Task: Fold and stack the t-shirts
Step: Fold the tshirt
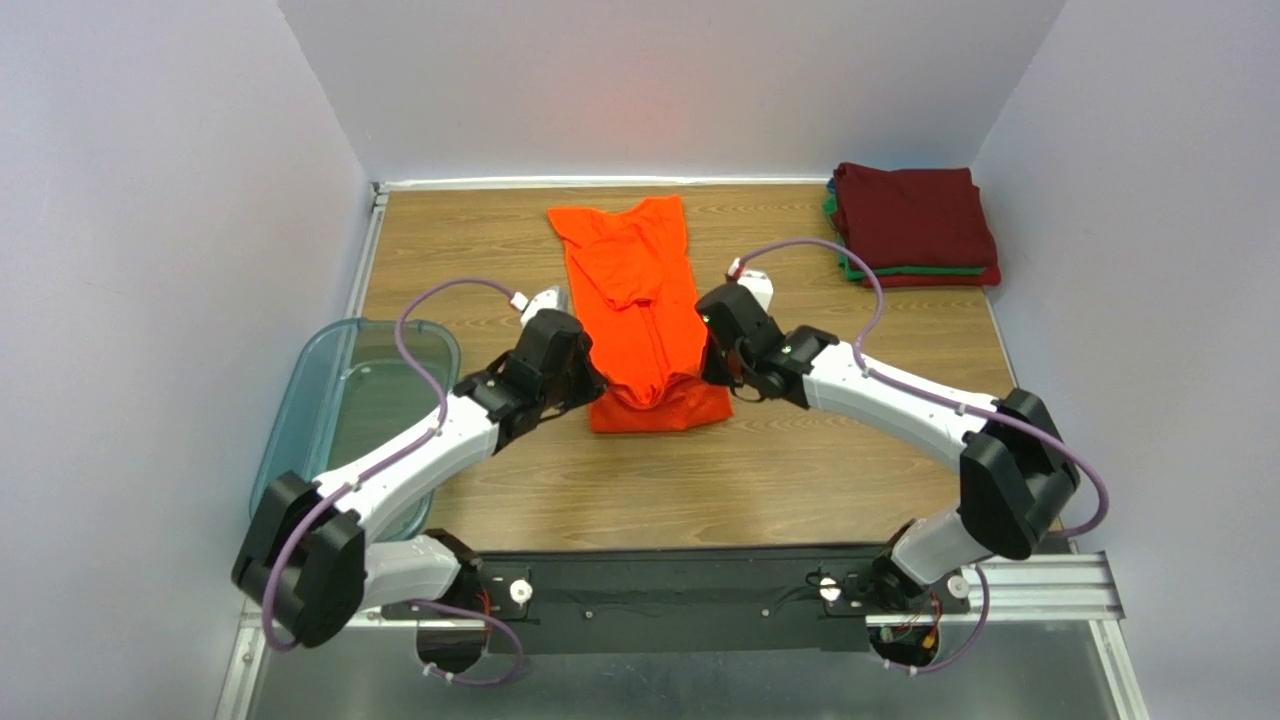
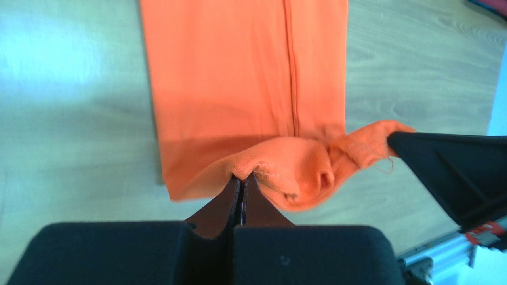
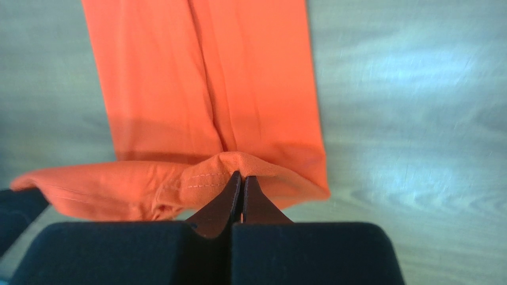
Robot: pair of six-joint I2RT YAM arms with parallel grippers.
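A bright orange cloth t-shirt (image 1: pixel 636 285), folded to a long strip, lies mid-way across the wooden table (image 1: pixel 842 450) with its near hem lifted. The left gripper (image 2: pixel 241 181) and right gripper (image 3: pixel 241 178) each pinch that hem, jaws pressed together on the cloth, one at either corner. The folded dark maroon, green and red t-shirts (image 1: pixel 914 225) sit stacked at the far right corner, well apart

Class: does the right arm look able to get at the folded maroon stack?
Probably not yet: the right fingers are shut on the orange t-shirt, though bare table leads to the stack.
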